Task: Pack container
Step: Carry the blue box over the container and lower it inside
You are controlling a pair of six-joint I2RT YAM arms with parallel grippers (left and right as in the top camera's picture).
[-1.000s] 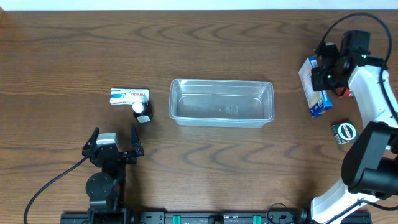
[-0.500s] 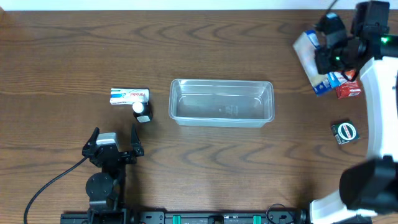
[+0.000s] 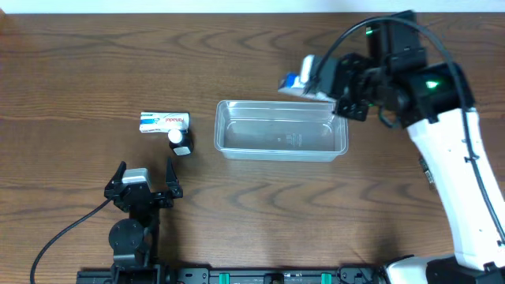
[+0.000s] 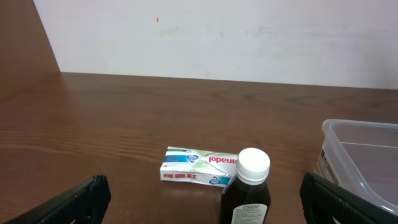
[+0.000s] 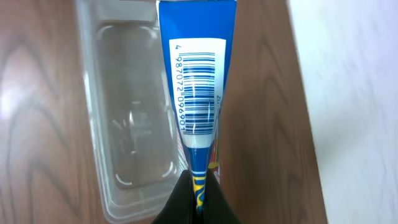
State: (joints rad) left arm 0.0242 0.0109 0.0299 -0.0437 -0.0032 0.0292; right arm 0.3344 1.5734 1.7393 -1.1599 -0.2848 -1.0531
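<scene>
The right gripper [image 3: 325, 81], clenched on a blue barcoded carton [image 3: 293, 80], has carried it to the clear rectangular plastic container [image 3: 260, 130], ready for lowering.

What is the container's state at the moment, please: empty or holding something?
Empty: the container shows only a bare clear floor, and the blue box is held in the right gripper, not inside.

Clear rectangular plastic tub [image 3: 260, 155] open on top, blue barcoded carton [image 5: 198, 74] clamped in right gripper [image 5: 198, 186] hangs over its far right rim, white flat carton [image 3: 165, 121] and dark white-capped bottle [image 3: 181, 141] crowd its left end, both ahead of left gripper [image 3: 145, 170].
</scene>
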